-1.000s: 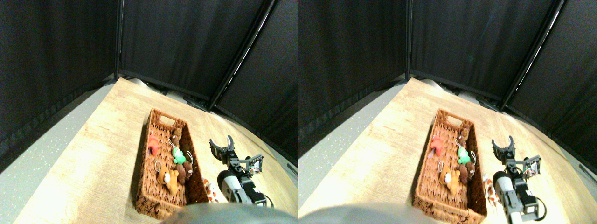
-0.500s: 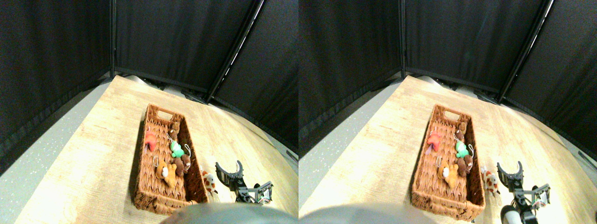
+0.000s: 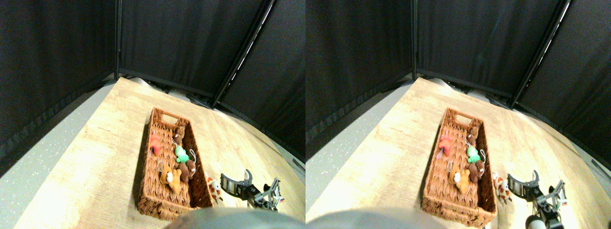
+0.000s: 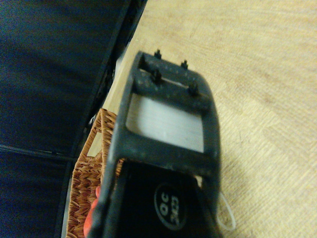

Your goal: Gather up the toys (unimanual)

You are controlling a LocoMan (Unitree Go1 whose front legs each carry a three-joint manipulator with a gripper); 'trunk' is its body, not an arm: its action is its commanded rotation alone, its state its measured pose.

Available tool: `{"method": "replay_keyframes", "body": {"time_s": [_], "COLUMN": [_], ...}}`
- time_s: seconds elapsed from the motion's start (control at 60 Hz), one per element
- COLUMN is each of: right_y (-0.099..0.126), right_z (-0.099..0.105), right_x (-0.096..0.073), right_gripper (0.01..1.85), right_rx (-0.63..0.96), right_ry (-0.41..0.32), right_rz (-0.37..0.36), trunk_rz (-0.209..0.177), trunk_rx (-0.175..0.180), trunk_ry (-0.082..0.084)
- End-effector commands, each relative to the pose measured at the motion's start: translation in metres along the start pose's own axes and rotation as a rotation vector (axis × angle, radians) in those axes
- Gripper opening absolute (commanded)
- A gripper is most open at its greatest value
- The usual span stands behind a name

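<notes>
A brown wicker basket (image 3: 143, 164) lies lengthwise on the wooden floor. Inside it are several toys: a red one (image 3: 155, 143), a small brown one (image 3: 180, 134), a green one (image 3: 181, 154), a dark brown one (image 3: 188, 170) and an orange one (image 3: 170, 178). An orange-and-white spotted toy (image 3: 214, 187) lies on the floor just right of the basket's near end. My right gripper (image 3: 236, 180) is low over the floor, close to the right of that toy, open and empty. The wrist view shows the basket's weave (image 4: 87, 174), a bit of red (image 4: 92, 224) and a metal loop (image 4: 226, 216) beside the jaw frame.
Black curtain panels (image 3: 191, 43) on dark poles close off the back and sides. A grey speckled floor strip (image 3: 43, 157) runs along the left of the wooden board. Open wood lies beyond and to the right of the gripper.
The gripper has come back and down from beside the basket's middle to the floor by the spotted toy, and has tilted towards it. The camera view also shifted. The toys have not moved.
</notes>
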Motion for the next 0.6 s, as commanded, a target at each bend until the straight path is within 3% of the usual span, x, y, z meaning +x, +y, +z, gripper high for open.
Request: {"method": "replay_keyframes", "body": {"time_s": [0.017,0.333,0.517,0.6], "right_y": [0.004,-0.036,-0.054,-0.052], "right_z": [-0.001,-0.014,-0.023,-0.024], "right_x": [0.000,0.015,0.025,0.026], "right_gripper": [0.86,0.86,0.78,0.83], "right_rx": [0.016,0.072,0.146,0.157], "right_ry": [0.004,-0.012,-0.032,-0.017], "right_rz": [0.030,-0.048,-0.021,-0.022], "trunk_rz": [0.020,0.038,0.051,0.052], "trunk_rx": [-0.025,-0.034,-0.043,-0.044], "trunk_ry": [0.031,0.024,0.025,0.026]}}
